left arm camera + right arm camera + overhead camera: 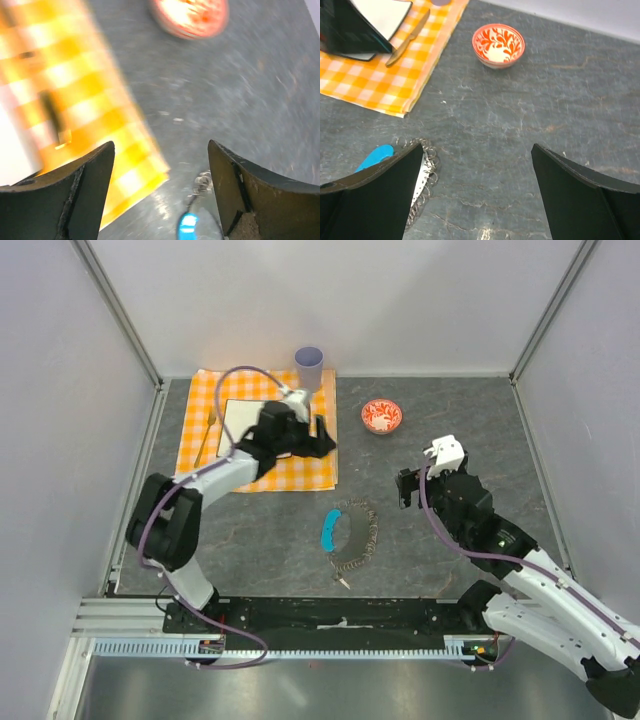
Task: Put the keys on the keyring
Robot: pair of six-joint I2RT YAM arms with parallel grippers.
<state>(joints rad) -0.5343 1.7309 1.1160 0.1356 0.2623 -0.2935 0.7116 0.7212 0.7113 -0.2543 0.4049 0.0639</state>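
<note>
The keyring (pixel 355 533), a loop of grey metal rings with a bright blue curved segment (pixel 329 530), lies on the grey table in front of the arms. A tiny dark and silvery piece (pixel 343 580), which may be the key, lies at its near end. My left gripper (pixel 318 435) is open and empty above the right edge of the orange checked cloth (pixel 300 470). Its blurred wrist view shows the blue segment (pixel 188 225) low between the fingers. My right gripper (pixel 408 485) is open and empty to the right of the ring. The keyring shows beside its left finger (pixel 422 175).
A red patterned bowl (pixel 382 416) stands at the back, also in the right wrist view (pixel 498 46). On the cloth lie a white plate (pixel 245 425), a fork (pixel 207 435) and a table knife (pixel 410 37). A pale cup (pixel 309 365) stands behind. Walls enclose the table.
</note>
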